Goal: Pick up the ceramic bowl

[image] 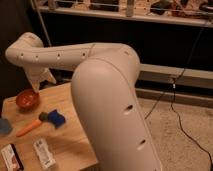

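A small round glossy red-orange ceramic bowl point(27, 99) with a darker inside is seen standing upright near the far left corner of a light wooden desk point(75, 127). The gripper point(43, 84) is held above the desk, just beyond and to the right of the bowl, at the end of a long white arm point(60, 54) that is stretched across from the large white body filling the middle of the view. Its fingers point(34, 88) are seen spread apart, with nothing held between them; the lower one is pointed down towards the bowl's rim, and whether it touches the rim cannot be told.

Nearer on the desk, a long orange carrot-shaped thing point(27, 128) is laid slantwise, and just beside its upper end a small blue block point(56, 118) is placed. A rounded blue object point(4, 125) is cut off by the left edge. At the near edge, a white oblong packet point(44, 152) and a red-and-white packet point(11, 157) are laid flat, apart from each other. Black cables point(175, 112) are trailed over the speckled floor on the right.
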Controlling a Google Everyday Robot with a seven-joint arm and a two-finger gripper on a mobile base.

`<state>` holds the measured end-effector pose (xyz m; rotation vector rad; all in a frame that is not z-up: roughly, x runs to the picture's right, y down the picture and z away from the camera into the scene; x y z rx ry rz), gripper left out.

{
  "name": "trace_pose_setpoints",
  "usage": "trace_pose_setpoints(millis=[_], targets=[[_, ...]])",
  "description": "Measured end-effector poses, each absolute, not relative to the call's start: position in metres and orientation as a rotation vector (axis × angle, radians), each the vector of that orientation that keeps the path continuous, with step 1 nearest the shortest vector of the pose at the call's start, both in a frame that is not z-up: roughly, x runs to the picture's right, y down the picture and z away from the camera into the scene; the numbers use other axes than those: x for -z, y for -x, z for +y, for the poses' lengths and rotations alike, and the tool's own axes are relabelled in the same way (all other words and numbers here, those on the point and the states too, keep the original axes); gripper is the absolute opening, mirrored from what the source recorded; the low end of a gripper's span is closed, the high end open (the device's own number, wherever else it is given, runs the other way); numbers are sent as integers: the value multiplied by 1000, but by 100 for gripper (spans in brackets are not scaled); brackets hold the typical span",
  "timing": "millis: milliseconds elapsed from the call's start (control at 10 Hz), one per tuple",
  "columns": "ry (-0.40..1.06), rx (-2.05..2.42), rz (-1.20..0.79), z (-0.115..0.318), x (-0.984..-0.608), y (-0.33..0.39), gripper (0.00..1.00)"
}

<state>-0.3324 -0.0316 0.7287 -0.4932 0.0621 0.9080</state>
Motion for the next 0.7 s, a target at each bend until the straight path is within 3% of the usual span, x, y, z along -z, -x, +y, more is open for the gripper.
trace_pose_setpoints(millis=[700], targets=[[573, -647, -43, -27, -769, 408, 65]])
